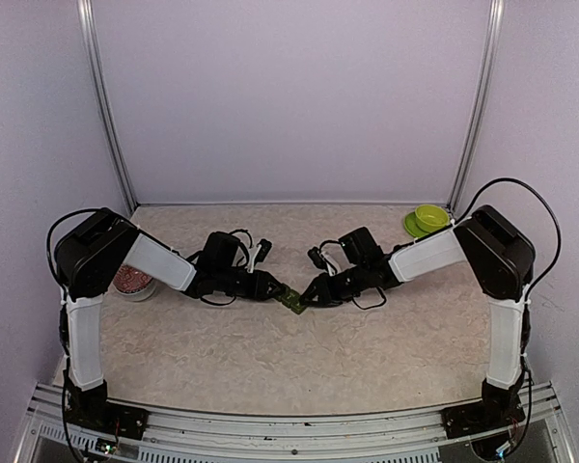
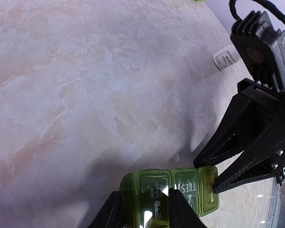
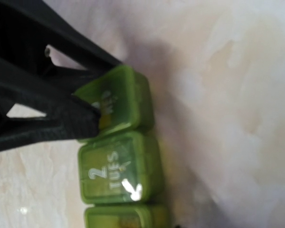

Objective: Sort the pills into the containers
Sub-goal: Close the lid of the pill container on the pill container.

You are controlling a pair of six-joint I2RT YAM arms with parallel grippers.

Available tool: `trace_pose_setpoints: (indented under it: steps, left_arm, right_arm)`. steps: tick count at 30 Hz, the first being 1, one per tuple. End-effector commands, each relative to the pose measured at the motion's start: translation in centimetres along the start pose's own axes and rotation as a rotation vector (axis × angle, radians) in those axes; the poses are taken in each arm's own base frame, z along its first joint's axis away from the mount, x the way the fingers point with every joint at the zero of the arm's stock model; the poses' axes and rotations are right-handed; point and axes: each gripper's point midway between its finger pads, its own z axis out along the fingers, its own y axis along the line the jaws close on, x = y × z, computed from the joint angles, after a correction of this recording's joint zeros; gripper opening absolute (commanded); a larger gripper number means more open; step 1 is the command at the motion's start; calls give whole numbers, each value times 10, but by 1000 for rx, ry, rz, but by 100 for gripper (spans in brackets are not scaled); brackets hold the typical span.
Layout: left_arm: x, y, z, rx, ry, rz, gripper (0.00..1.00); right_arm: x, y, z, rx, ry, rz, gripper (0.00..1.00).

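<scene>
Marbled desk (image 1: 270,357) carries the containers (image 2: 186,186), clamped in our left pincer (image 2: 145,206); our right pincer (image 2: 217,184) pinches narrow on the end lid (image 3: 126,95). Next, we judge, it must pry that open.

Worktop (image 1: 299,357): beige, marbled in pale pink and cream, matte with soft highlights. Bowl (image 1: 429,216): lime green, small, upright, seated on a matching lime-green saucer (image 1: 412,228) at the far right corner of the worktop, close to the right post. Round item (image 1: 133,283): white rim, reddish speckled top, at the left edge of the worktop, partly hidden; its kind cannot be told. Walls (image 1: 289,96): plain lilac, on three sides. Posts (image 1: 106,116), (image 1: 475,106): two aluminium uprights at the rear corners. Rail (image 1: 299,434): aluminium, along the near edge.
</scene>
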Motion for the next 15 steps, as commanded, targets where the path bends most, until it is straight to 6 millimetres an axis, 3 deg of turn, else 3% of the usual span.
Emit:
trace_pose_setpoints:
  steps: [1, 11, 15]
  left_arm:
    - [46, 20, 9, -67, 136, -53, 31]
    - [46, 18, 9, -67, 136, -50, 31]
    - [46, 19, 9, -69, 137, -51, 31]
  right_arm:
    - [5, -11, 9, -5, 16, 50, 25]
    - [8, -18, 17, -9, 24, 85, 20]
    - [3, -14, 13, -15, 9, 72, 27]
